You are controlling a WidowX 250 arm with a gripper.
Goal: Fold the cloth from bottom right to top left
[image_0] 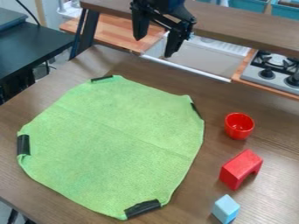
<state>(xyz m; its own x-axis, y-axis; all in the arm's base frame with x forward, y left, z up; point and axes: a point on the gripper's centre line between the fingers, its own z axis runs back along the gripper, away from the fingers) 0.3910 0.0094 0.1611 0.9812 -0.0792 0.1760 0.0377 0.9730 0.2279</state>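
Green, thin-looking cloth [111,144] lies spread nearly flat on the wooden table [271,144], left of the red cup [239,125] and the red block [241,169]. I have the gripper [154,47] above the table's far edge, its fingers wide apart with nothing between them. I expect the fabric to be light and limp, hard to break but quick to ruck up or drag along. I'd take hold at the black strip on the near corner [142,208], which looks a little stiffer, pinching low without pressing hard, then carry it over in an arc towards the black strip on the far corner [102,78].
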